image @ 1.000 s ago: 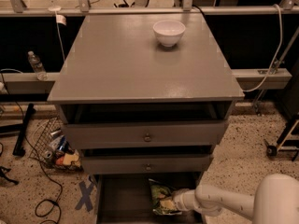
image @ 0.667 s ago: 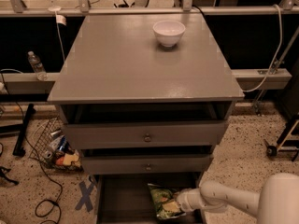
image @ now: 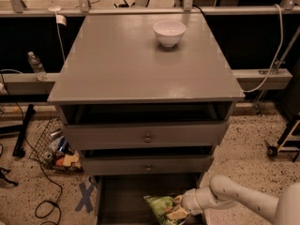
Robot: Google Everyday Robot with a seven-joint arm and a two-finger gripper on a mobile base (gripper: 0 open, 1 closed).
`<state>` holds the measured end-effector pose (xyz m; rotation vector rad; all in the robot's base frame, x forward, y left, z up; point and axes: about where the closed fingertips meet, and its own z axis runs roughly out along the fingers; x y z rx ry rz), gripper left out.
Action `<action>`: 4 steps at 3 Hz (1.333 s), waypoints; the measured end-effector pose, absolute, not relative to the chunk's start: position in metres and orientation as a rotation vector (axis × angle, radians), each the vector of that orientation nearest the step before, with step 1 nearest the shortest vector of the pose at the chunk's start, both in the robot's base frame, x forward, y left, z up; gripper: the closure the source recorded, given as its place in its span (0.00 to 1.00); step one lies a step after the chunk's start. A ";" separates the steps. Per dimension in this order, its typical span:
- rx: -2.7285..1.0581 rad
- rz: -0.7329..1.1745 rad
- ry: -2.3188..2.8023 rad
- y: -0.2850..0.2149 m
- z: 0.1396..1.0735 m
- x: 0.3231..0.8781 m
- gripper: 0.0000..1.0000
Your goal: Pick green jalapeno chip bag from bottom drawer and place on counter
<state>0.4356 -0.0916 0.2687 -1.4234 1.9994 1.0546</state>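
The green jalapeno chip bag [image: 159, 205] sits tilted in the open bottom drawer [image: 122, 200], near its right side at the frame's bottom edge. My gripper [image: 177, 211] reaches in from the lower right on a white arm and is shut on the bag's right end. The counter [image: 131, 60] is the wide grey cabinet top above, with a white bowl [image: 169, 32] near its back. The two upper drawers with round knobs stand slightly open.
A wire basket of clutter [image: 56, 149] and cables lie on the floor left of the cabinet. A blue tape X [image: 86, 196] marks the floor. A water bottle [image: 35, 64] stands on the left ledge. A wheeled stand [image: 281, 139] is at the right.
My arm has risen a little and shifted right. The bag has tipped and moved slightly with the gripper.
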 end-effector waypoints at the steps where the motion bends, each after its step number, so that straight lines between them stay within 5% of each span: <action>1: -1.540 1.128 1.800 -0.094 0.313 0.415 1.00; 4: -1.572 1.083 1.778 -0.087 0.332 0.413 1.00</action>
